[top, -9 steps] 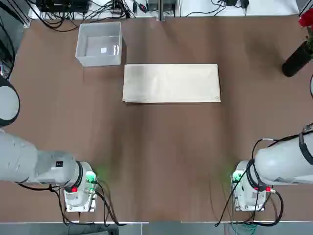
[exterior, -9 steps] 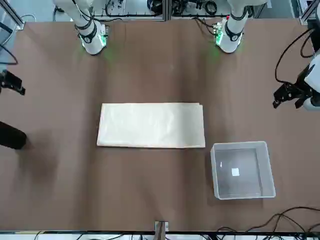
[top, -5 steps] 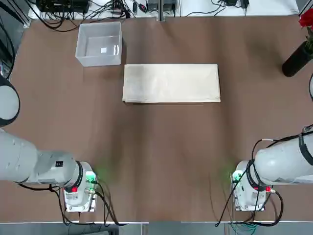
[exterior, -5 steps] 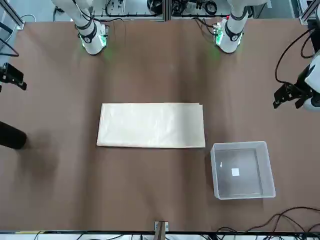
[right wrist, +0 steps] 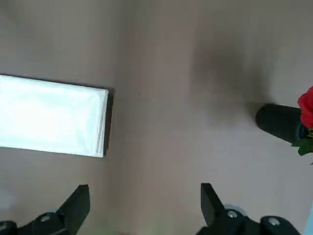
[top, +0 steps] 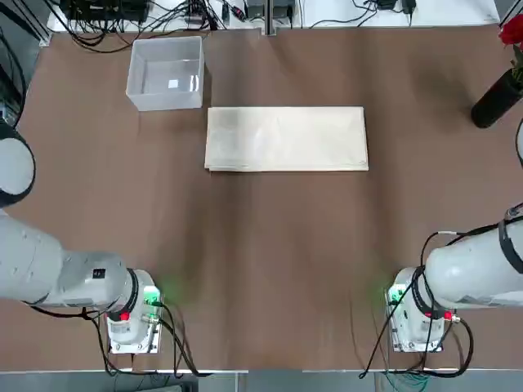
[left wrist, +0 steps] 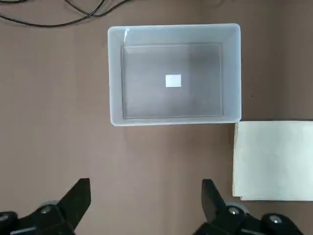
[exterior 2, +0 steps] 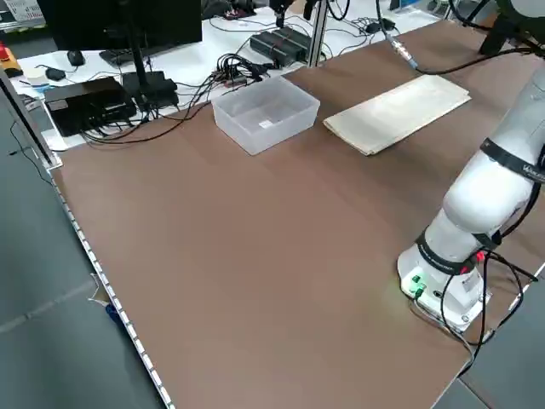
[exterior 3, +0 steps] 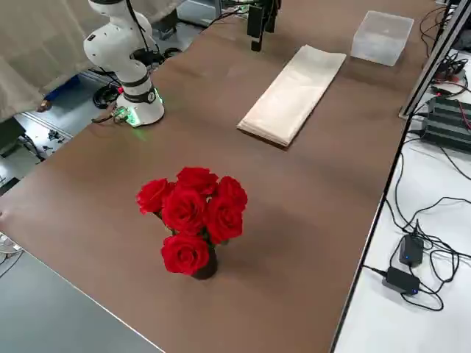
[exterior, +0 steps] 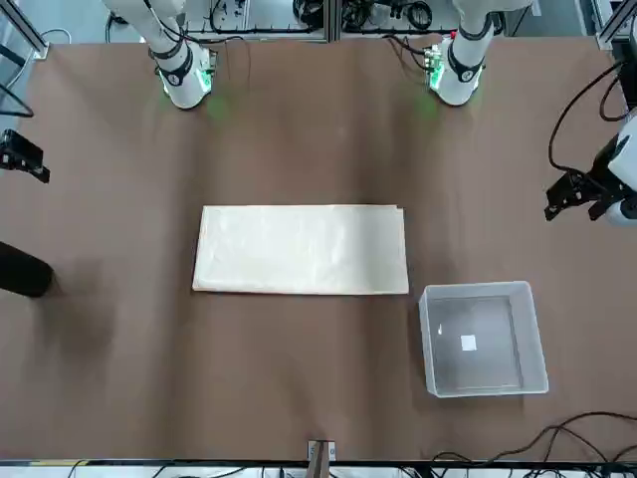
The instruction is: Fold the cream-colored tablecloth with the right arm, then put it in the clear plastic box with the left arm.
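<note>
A pale cream-beige tablecloth (top: pixel 285 139), folded into a flat layered rectangle with soft creases, lies on the brown tabletop (top: pixel 270 253). Its long axis runs across the tabletop from the robot's left to its right, short edges facing each arm's side. Stacked layer edges show along the side nearer the robot and at the short end seen in the right wrist view (right wrist: pixel 53 115).

Taking this cloth as the landmark, the small clear plastic box (top: pixel 166 73) with whitish walls, rounded corners and a white label on its floor sits just beyond the cloth's far left corner, close to it but apart, upright and with only the label inside (left wrist: pixel 173 73).

The left end effector (left wrist: pixel 145 205) hangs above the tabletop to the left of the cloth, near the box, its black fingers (left wrist: pixel 78 196) spread wide and holding nothing. The right end effector (right wrist: pixel 145 208) hangs beyond the cloth's right end, fingers likewise spread and empty. A dark vase of red roses (exterior 3: pixel 193 218) stands well to the cloth's right.
</note>
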